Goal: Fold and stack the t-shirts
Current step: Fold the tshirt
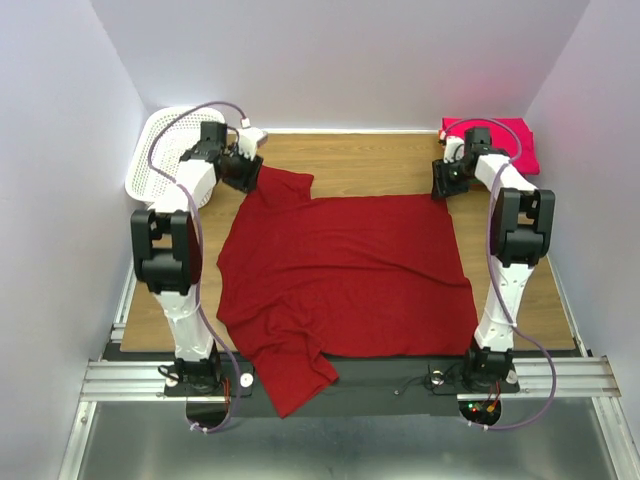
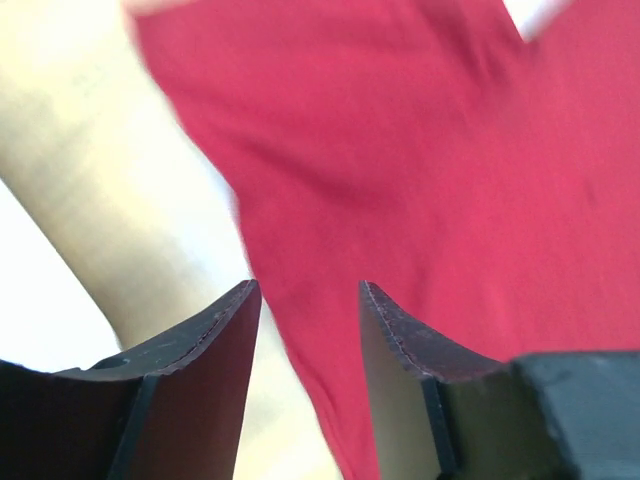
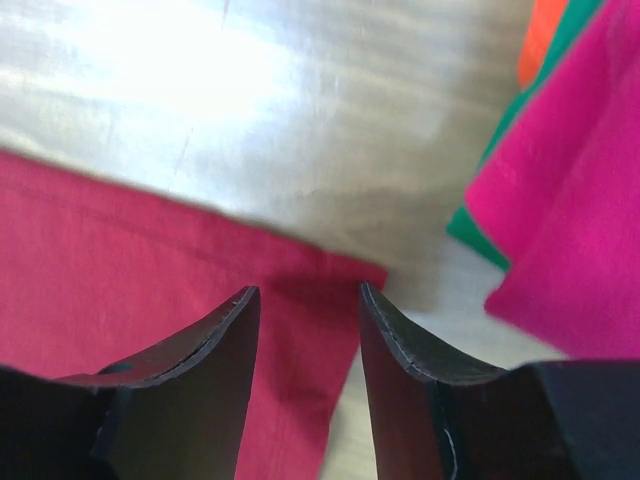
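The large crimson t-shirt [image 1: 340,275] lies spread flat over the middle of the table, one sleeve hanging off the near edge. My left gripper [image 1: 243,172] is open over the shirt's far left sleeve; in the left wrist view [image 2: 310,290] the sleeve's edge [image 2: 400,200] runs between the jaws. My right gripper [image 1: 444,182] is open over the shirt's far right corner, which shows in the right wrist view [image 3: 310,290] as a hemmed corner [image 3: 300,320]. A folded stack, bright pink shirt [image 1: 510,140] on top, lies at the far right; pink [image 3: 570,200], green [image 3: 480,225] and orange [image 3: 540,40] layers show.
A white plastic lattice basket [image 1: 165,150] stands at the far left corner, right beside the left arm. Bare wooden tabletop [image 1: 370,160] lies beyond the crimson shirt. Walls enclose the table on three sides.
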Controlling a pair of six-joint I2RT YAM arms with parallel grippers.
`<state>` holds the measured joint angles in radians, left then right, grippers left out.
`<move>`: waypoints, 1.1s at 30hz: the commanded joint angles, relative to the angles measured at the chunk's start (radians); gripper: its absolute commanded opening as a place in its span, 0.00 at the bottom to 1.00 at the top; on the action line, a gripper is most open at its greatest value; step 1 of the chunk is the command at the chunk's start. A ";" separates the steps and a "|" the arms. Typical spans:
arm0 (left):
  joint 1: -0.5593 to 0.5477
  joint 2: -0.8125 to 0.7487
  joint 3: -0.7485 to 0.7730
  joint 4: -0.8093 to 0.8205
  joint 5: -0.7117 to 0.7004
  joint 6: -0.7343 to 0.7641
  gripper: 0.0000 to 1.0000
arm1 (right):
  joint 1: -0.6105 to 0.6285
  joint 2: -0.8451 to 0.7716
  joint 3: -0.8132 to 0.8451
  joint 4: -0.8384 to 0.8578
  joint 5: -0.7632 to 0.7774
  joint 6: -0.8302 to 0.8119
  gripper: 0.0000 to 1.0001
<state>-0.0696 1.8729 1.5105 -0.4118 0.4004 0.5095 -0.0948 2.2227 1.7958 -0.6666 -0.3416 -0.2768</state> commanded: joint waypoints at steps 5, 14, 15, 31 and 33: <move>0.010 0.293 0.368 0.117 -0.067 -0.187 0.56 | 0.020 0.034 0.031 0.150 0.115 0.033 0.51; 0.007 0.437 0.502 0.156 -0.109 -0.216 0.57 | 0.035 0.069 0.030 0.154 0.156 0.025 0.55; 0.007 0.442 0.505 0.159 -0.113 -0.216 0.57 | 0.035 0.066 0.024 0.156 0.159 0.022 0.55; 0.001 0.603 0.663 0.143 -0.129 -0.241 0.61 | 0.050 -0.008 0.024 0.160 0.182 0.047 0.64; 0.001 0.612 0.668 0.143 -0.123 -0.244 0.61 | 0.050 -0.008 0.034 0.162 0.188 0.063 0.63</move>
<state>-0.0700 2.4859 2.1185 -0.2741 0.2615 0.2840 -0.0452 2.2646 1.8160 -0.5301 -0.1829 -0.2474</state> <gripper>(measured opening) 0.612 0.638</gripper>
